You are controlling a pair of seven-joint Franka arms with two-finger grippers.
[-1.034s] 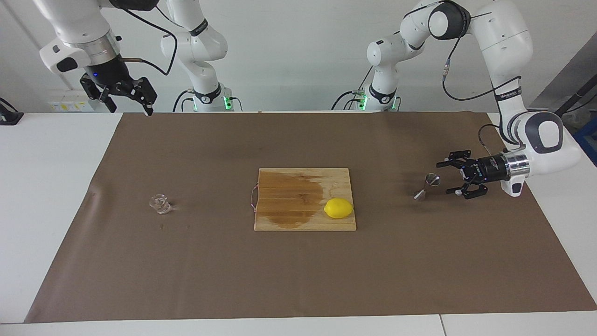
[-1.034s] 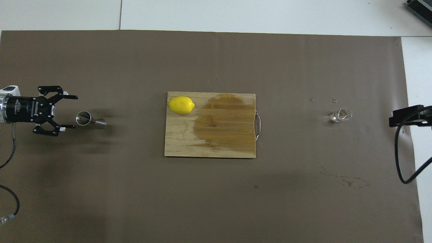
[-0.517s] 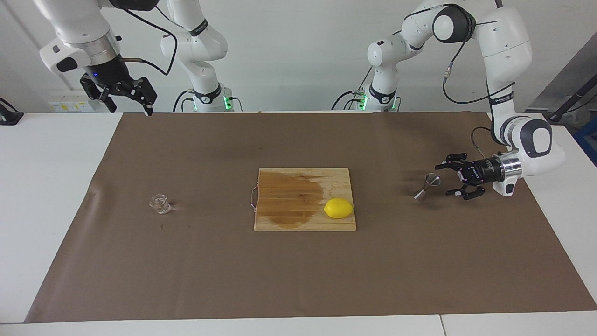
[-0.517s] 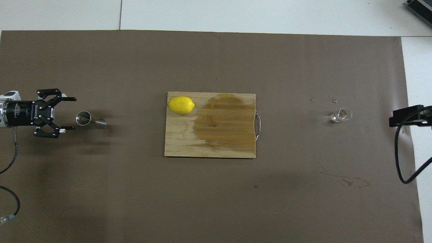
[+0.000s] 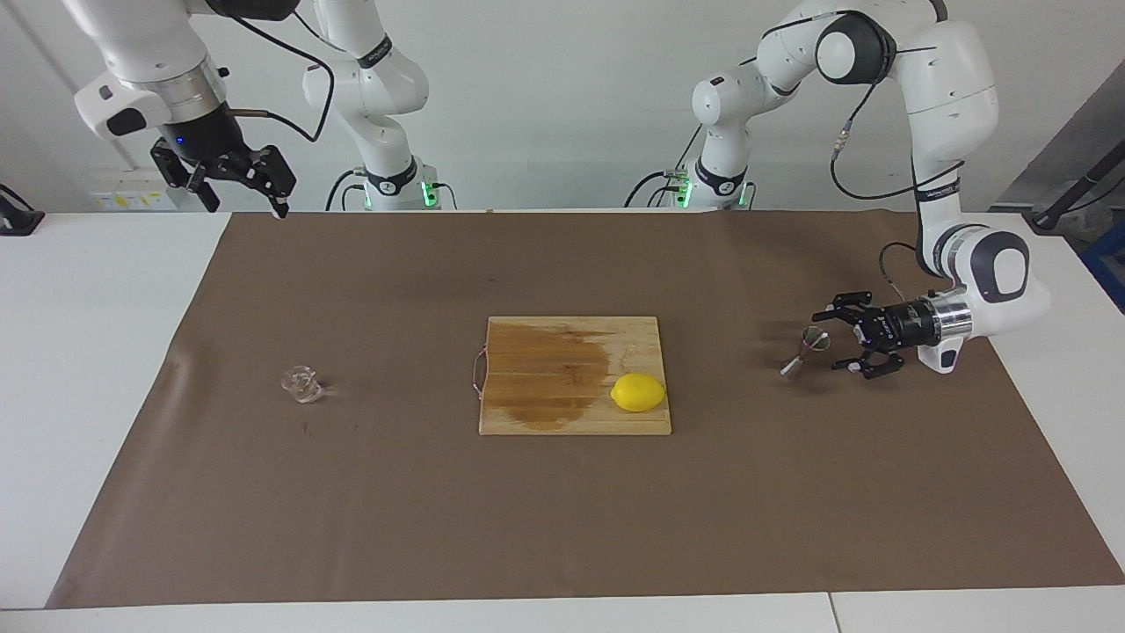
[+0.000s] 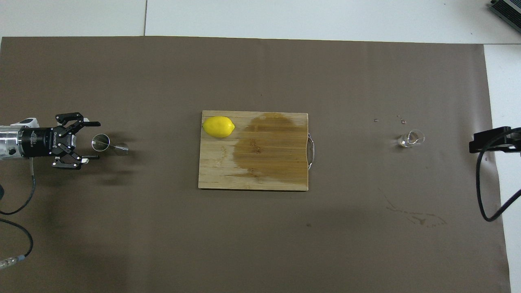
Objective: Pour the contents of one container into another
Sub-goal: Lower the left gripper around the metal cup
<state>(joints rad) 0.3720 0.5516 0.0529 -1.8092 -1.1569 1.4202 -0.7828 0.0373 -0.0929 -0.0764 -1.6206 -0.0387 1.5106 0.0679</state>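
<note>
Low at the table's left-arm end, the left gripper (image 5: pixel 838 339) (image 6: pixel 90 139) lay level with fingers spread just beside the small steel hourglass jigger (image 5: pixel 805 351) (image 6: pixel 109 145), standing at the lemon's (image 6: pixel 219 126) nine o'clock overhead, while the squat clear glass vessel (image 5: pixel 301 384) (image 6: pixel 411 138) stood at three o'clock and the right gripper (image 5: pixel 242 189) waited, raised and open.

The right gripper (image 6: pixel 488 140) shows in the overhead view only as a dark block with a cable, cut by the frame's edge, its fingers out of sight. The left arm's wrist runs off that view's edge. The glass vessel (image 5: pixel 301 383) is too small to tell whether it holds liquid. The jigger (image 5: pixel 804 352) is too small to read its inside.
</note>
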